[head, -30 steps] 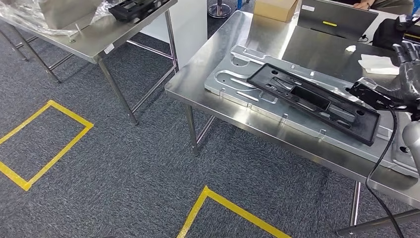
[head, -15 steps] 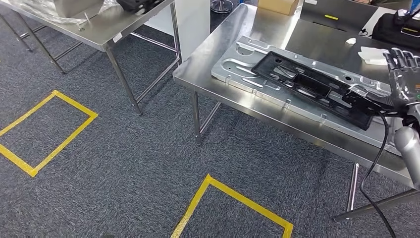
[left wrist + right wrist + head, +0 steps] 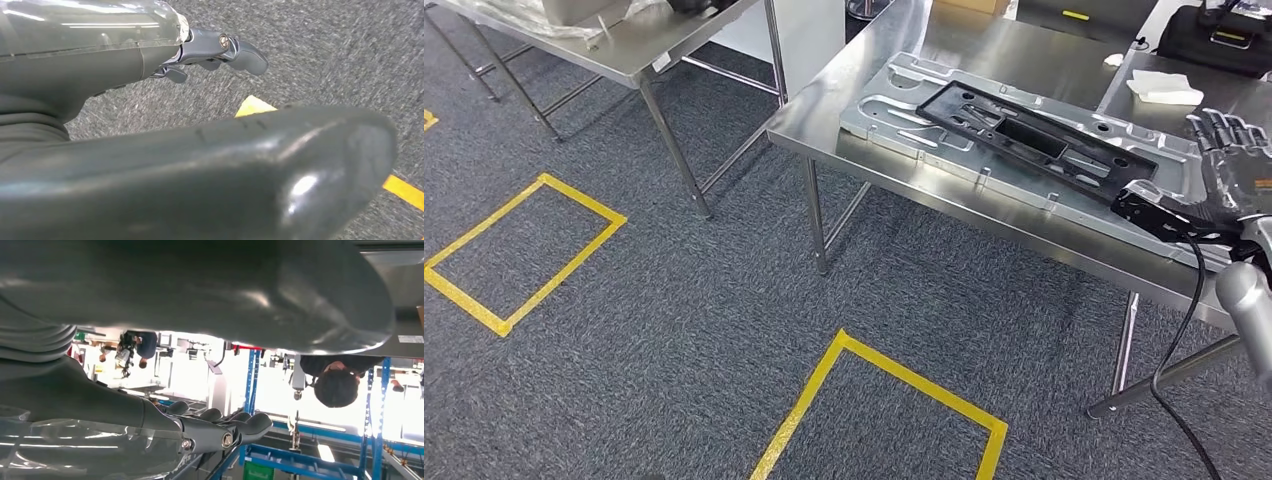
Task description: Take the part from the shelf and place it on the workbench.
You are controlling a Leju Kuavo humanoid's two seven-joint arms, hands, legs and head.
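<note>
Black part (image 3: 1024, 135) on a silver plate (image 3: 894, 110); steel workbench (image 3: 844, 125); grey speckled carpet (image 3: 674, 330) with yellow tape squares (image 3: 524, 250).

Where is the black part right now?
In the head view, the black part lies flat on the grey metal plate on the steel workbench, upper right, just left of the right hand.

Workbench (image 3: 1014, 215) glossy brushed steel; part (image 3: 1034, 140) matt black plastic.
</note>
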